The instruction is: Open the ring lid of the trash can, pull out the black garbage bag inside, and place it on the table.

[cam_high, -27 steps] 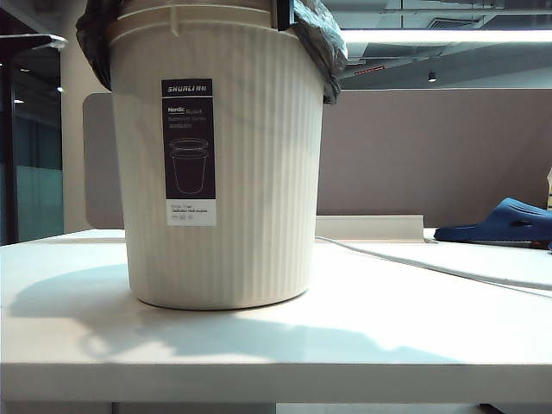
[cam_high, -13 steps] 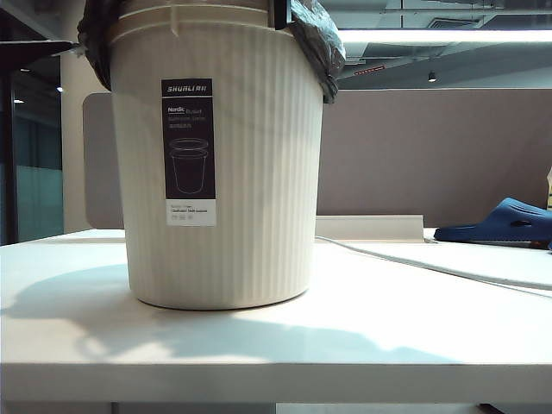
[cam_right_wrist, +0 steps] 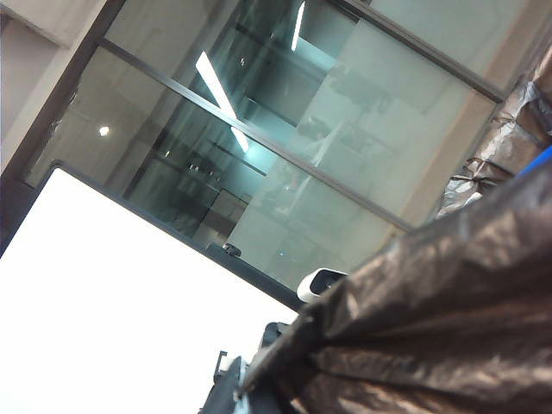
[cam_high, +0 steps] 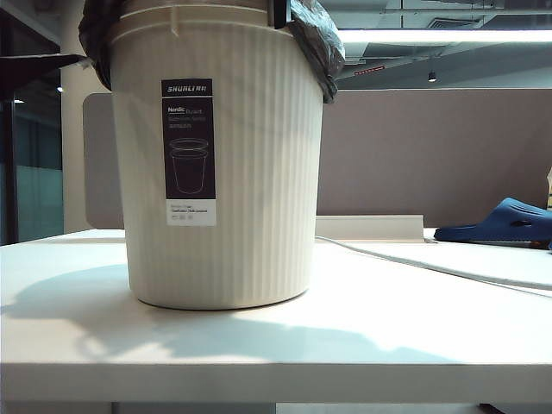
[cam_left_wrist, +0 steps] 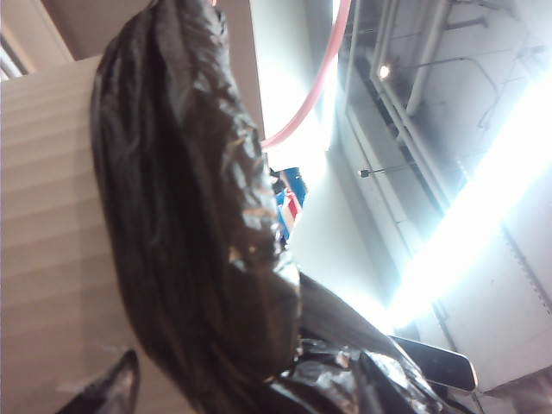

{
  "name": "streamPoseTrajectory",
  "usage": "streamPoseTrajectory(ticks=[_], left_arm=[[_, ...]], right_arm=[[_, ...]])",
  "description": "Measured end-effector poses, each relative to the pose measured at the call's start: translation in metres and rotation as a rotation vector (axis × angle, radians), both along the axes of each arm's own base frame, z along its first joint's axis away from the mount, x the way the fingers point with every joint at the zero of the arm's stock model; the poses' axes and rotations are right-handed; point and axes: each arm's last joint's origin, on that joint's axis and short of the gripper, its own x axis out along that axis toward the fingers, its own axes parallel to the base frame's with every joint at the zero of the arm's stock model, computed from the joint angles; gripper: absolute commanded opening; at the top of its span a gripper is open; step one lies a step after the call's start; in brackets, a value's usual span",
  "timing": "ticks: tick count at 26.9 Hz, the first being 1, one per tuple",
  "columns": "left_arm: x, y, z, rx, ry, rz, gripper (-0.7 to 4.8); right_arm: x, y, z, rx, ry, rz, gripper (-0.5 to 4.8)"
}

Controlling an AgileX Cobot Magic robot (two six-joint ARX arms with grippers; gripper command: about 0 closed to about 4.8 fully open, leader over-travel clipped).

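The cream ribbed trash can (cam_high: pixel 250 172) stands on the white table (cam_high: pixel 345 345). The black garbage bag (cam_high: pixel 315 39) hangs over the can's rim on both sides. In the left wrist view a thick fold of the bag (cam_left_wrist: pixel 190 224) drapes down the can's side (cam_left_wrist: pixel 43 216), and the pink ring lid (cam_left_wrist: pixel 323 73) arcs up away from the rim. My left gripper (cam_left_wrist: pixel 276 379) is open with that fold between its fingertips; it comes in as a dark shape (cam_high: pixel 43 67) left of the can. My right gripper (cam_right_wrist: pixel 259 388) is shut on the bag's edge (cam_right_wrist: pixel 414 328) at the rim's right (cam_high: pixel 279 13).
A blue slipper (cam_high: pixel 504 220) lies at the table's far right. A pale cable (cam_high: pixel 431 267) runs across the table from behind the can. A brown partition (cam_high: pixel 431 155) stands behind the table.
In the exterior view the dark shape of my left arm has sunk a little and stands nearer the can's left rim. The can and my right gripper have kept still.
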Motion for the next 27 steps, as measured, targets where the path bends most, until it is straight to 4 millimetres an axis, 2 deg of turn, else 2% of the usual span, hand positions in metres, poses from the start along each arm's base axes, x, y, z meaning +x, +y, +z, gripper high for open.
streamPoseTrajectory(ticks=[6, 9, 10, 12, 13, 17, 18, 20, 24, 27], left_arm=[[0.0019, -0.0016, -0.0001, -0.014, -0.005, -0.023, 3.22], [0.0016, -0.0022, 0.0002, -0.014, -0.008, -0.031, 3.04], [0.0015, -0.0022, 0.0002, -0.014, -0.009, -0.032, 2.9], [0.0013, -0.0025, 0.0002, -0.01, -0.01, -0.045, 2.02], [0.0013, -0.0026, 0.0002, -0.01, -0.009, -0.046, 1.74], [0.0024, -0.0029, -0.0022, -0.005, 0.013, -0.047, 1.63], [0.0025, -0.003, -0.0025, -0.004, 0.017, -0.047, 1.17], [0.0028, -0.003, -0.0034, 0.0, 0.025, -0.046, 0.86], [0.0038, -0.0033, -0.0055, 0.005, 0.043, -0.046, 0.77], [0.0047, -0.0036, -0.0072, 0.01, 0.057, -0.046, -0.07]], right_arm=[[0.0, 0.0, 0.0, 0.0, 0.0, 0.0, -0.01], [0.0, 0.0, 0.0001, 0.001, 0.0, 0.0, -0.01], [0.0, 0.0, 0.0001, 0.001, 0.0, 0.0, -0.01], [0.0, 0.0, 0.0001, 0.001, 0.0, 0.0, -0.01], [0.0, 0.0, 0.0001, 0.001, 0.0, 0.0, 0.0], [0.0, 0.0, 0.0, 0.0, 0.0, 0.0, -0.01], [0.0, 0.0, 0.0, 0.0, 0.0, 0.0, -0.01], [0.0, 0.0, 0.0, 0.0, 0.0, 0.0, -0.01], [0.0, 0.0, 0.0001, 0.001, 0.0, 0.0, -0.01], [0.0, 0.0, 0.0, 0.0, 0.0, 0.0, -0.01]])
